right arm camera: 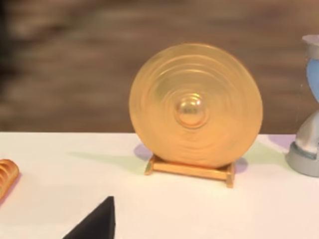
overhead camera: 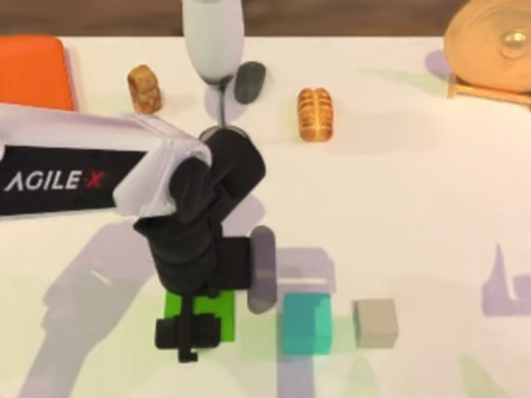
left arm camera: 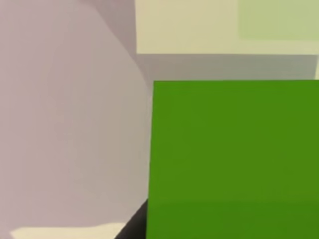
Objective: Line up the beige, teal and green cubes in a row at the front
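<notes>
Top view: left gripper (overhead camera: pixel 197 330) over green cube (overhead camera: pixel 217 315), grip unclear; wrist cam: cube only.

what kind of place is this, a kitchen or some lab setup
Most likely a simulated tabletop test bench, not a kitchen: a plain white table holds matte cubes like the green cube, bread loaves and a gold gong.

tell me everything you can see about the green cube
The green cube is a plain matte bright green block, flat-faced and sharp-edged. It sits at the front of the white table, leftmost in a row with the teal cube and beige cube. The left gripper covers much of it; contact is unclear.
</notes>
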